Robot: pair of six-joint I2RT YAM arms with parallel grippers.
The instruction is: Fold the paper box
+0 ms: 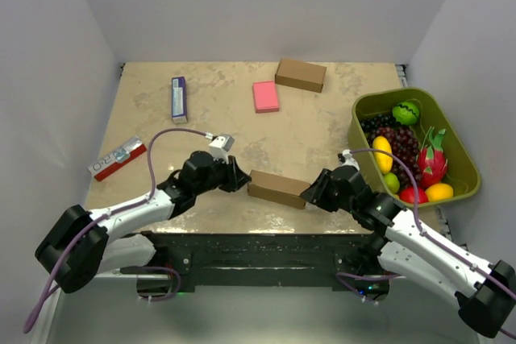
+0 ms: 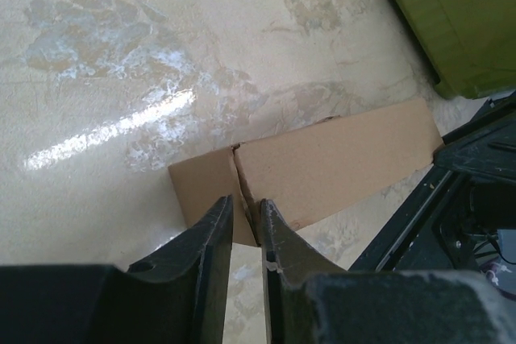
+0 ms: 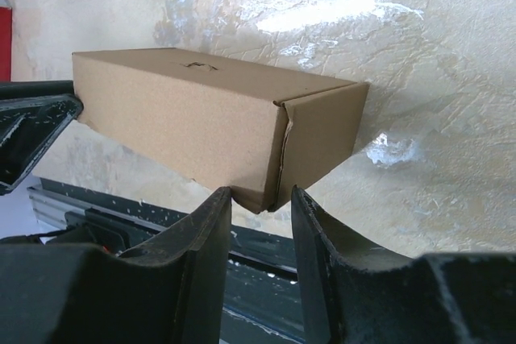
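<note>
— What is seen of the surface and the room?
— A beige, mottled table is shown. It is worn into paler patches and streaked with glare. It is closed in on three sides by plain pale walls, and a dark rail is fixed along its near edge.

— Where is the paper box found?
— The paper box is seen closed up as a carton near that edge, between the two pairs of jaws. One end is met by the left gripper, the other by the right gripper.

— How are the jaws set?
— On the left only a narrow slit is left between the fingers, and the end-flap seam is lined up with it. Whether cardboard is pinched cannot be told. On the right the jaws are held apart about the lower corner of the box's end. Whether that corner is pressed cannot be told either.

— What is placed beyond the jaws?
— Well beyond the left jaws a purple-and-white carton and a red-and-white packet are laid. Far ahead of both pairs a pink block is set just beside a second brown box. Outward of the right jaws a green bin is filled with fruit.
</note>
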